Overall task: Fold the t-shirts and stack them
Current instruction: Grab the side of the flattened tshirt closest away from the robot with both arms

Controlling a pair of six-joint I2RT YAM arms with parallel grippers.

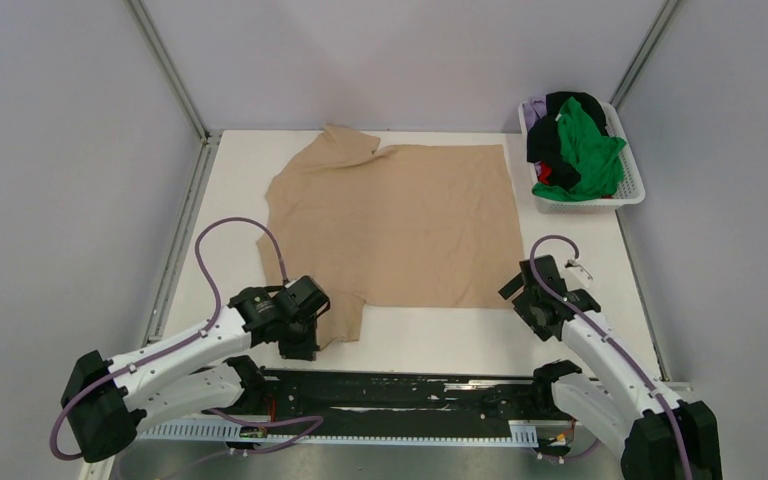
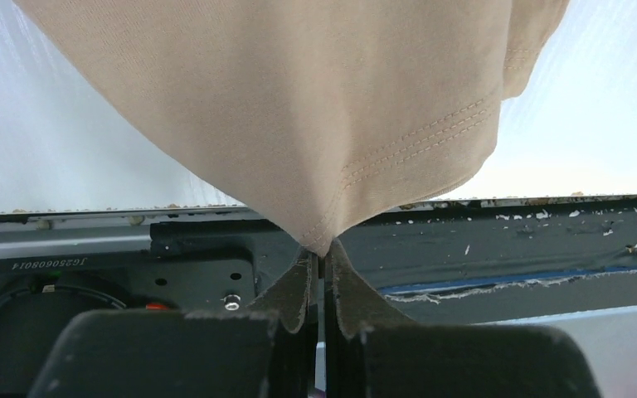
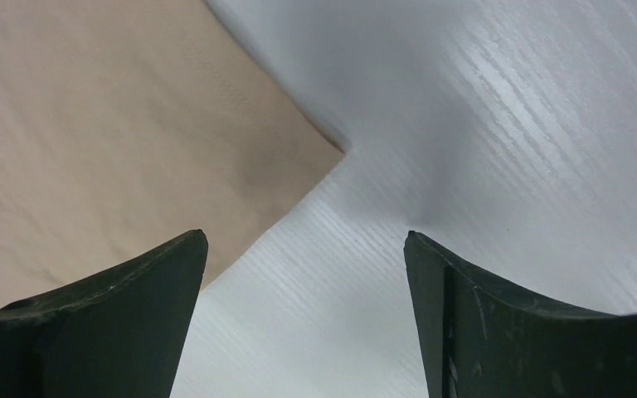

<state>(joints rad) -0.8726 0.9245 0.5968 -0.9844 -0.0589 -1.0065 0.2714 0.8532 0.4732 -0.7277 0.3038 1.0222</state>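
A robotics lab cell: pale grey panel walls [image 1: 400,60] and bare aluminium corner posts [image 1: 167,68] enclose a white wood-grain desk [image 1: 430,335], where two white-and-black cabled robot arms [image 1: 175,350] are bolted to a black rail [image 1: 410,400].

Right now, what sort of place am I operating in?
Likely a lab robot cell, not a home: a white table boxed in by grey panels on metal posts, a tan t-shirt spread out, and a white basket of more shirts.

Bright, even, from overhead in the top view; sharp, with only faint shadows on the table [image 1: 430,335]. Washed out and glaring behind the shirt [image 2: 299,108] in the left wrist view. Soft grey shadow and slightly blurred fingers [image 3: 91,332] in the right wrist view.
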